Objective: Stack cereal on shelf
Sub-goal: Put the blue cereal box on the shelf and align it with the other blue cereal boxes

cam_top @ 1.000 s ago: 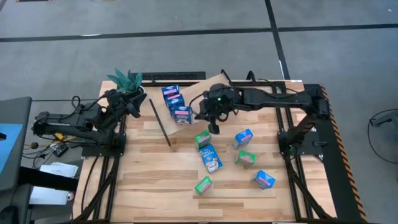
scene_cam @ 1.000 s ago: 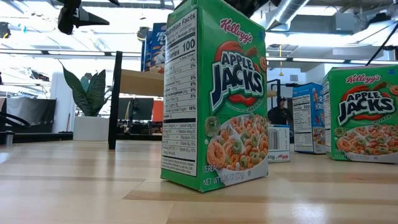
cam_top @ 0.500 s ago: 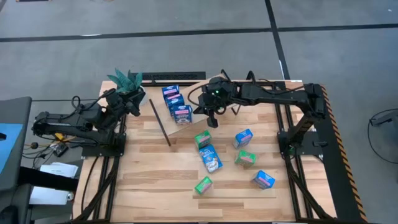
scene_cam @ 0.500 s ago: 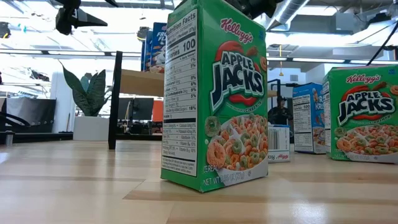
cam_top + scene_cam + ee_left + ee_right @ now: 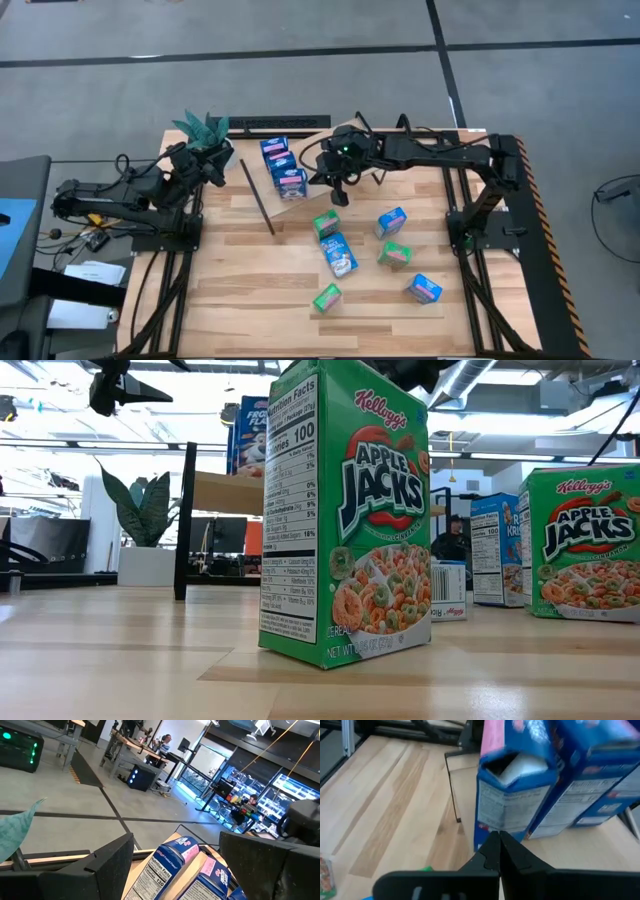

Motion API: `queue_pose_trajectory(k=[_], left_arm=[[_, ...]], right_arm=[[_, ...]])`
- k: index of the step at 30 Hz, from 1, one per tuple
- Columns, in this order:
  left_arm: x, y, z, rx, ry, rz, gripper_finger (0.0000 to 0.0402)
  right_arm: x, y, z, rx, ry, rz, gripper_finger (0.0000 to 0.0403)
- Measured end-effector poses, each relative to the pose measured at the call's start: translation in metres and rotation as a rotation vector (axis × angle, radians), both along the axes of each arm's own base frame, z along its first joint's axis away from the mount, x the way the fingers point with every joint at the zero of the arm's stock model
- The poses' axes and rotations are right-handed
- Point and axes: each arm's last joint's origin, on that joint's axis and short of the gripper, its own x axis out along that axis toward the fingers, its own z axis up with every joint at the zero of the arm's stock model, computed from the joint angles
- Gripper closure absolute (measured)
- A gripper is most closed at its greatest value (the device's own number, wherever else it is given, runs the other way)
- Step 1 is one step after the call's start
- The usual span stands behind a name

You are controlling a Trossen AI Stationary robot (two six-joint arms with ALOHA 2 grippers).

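Blue cereal boxes (image 5: 283, 166) sit on the shelf (image 5: 312, 150) while the clenched, empty right pincer (image 5: 336, 196) has shifted closer.

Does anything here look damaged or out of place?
Yes. In the right wrist view, the nearest blue cereal box on the shelf has its top flap torn or pushed open, showing the white inner bag. The shut right gripper sits just in front of it. Other boxes lie scattered on the table.
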Motion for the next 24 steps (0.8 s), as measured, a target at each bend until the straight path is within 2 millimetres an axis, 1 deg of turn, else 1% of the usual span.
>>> queue_pose_trajectory(k=[11, 17, 19, 22, 24], left_arm=[[0.0, 0.0, 0.0, -0.004, -0.006, 0.0, 0.0119], [0.0, 0.0, 0.0, -0.004, -0.006, -0.001, 0.0119], [0.0, 0.0, 0.0, -0.004, -0.005, -0.001, 0.0119], [0.0, 0.0, 0.0, -0.004, -0.005, -0.001, 0.0119], [0.0, 0.0, 0.0, -0.004, -0.006, -0.001, 0.0119]], right_arm=[[0.001, -0.004, 0.005, -0.038, -0.045, -0.025, 0.0388], [0.001, -0.007, 0.006, -0.063, -0.046, -0.081, 0.0388], [-0.006, -0.006, 0.01, -0.056, -0.022, -0.101, 0.0389], [-0.011, 0.0, 0.019, -0.058, -0.036, -0.099, 0.0389], [-0.012, 0.006, 0.021, -0.058, -0.034, -0.082, 0.0389]])
